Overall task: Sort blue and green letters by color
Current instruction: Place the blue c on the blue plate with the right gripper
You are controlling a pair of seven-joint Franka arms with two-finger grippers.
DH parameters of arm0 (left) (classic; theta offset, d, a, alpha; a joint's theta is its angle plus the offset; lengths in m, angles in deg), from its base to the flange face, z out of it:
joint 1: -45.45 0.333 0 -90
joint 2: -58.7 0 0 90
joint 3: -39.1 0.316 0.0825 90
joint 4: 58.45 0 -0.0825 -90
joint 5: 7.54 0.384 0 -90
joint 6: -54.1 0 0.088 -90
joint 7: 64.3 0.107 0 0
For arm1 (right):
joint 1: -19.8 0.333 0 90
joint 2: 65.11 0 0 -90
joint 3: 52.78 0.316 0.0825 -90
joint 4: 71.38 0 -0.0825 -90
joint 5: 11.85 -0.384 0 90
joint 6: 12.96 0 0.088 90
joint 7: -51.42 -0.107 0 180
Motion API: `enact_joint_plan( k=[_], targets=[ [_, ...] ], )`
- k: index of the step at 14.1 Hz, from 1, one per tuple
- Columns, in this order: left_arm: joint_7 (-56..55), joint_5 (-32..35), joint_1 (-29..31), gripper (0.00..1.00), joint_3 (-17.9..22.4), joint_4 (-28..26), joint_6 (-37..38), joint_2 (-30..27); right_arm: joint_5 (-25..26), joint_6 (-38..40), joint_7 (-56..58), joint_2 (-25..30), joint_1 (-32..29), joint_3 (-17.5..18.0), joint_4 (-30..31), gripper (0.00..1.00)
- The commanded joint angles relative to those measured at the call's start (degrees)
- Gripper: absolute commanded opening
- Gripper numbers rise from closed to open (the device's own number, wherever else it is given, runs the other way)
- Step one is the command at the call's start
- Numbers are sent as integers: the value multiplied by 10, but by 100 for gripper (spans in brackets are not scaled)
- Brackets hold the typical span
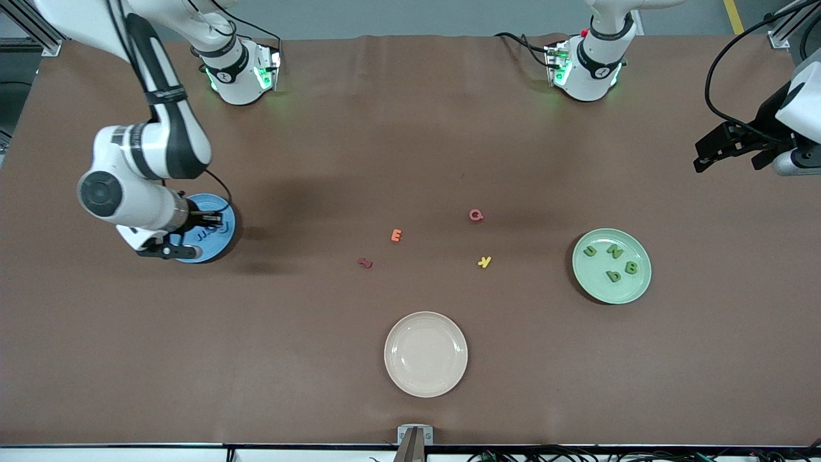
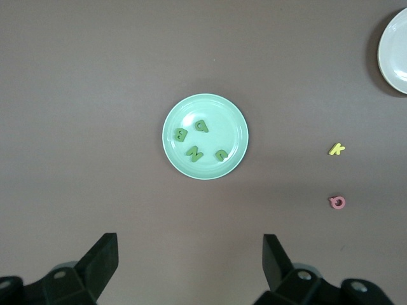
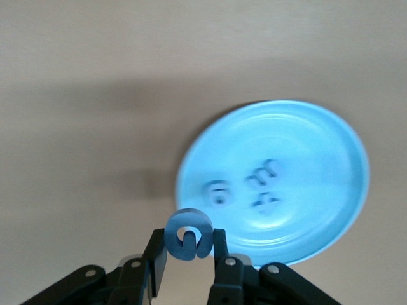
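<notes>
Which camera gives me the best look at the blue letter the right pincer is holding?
The right wrist view: the blue letter fills the pincer's grip, over the blue plate's rim. In the front view the arm hides it; the left wrist view misses it.

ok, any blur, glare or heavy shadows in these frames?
Right wrist view: motion-soft, blue plate and its letters smeared; the held blue letter sharper. Front view: arm shadows on the table, mild sheen on the cream plate. Left wrist view: crisp, green plate evenly lit.
</notes>
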Motion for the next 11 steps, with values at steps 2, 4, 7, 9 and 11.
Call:
enact_joint_plan(
  k=[2,4,7,9,11],
  targets=[
    [4,1,4,100,-3,3,10,-5,6,-74,108,35,-80,13,85,1],
    [5,1,4,100,-3,3,10,-5,6,-117,159,33,-114,13,111,1],
    [5,1,5,100,-3,3,10,-5,6,-152,193,26,-146,13,123,6],
    [5,1,5,100,-3,3,10,-5,5,-152,192,22,-147,13,123,13],
    [5,1,5,100,-3,3,10,-5,-2,-152,192,18,-147,14,123,13]
  ],
)
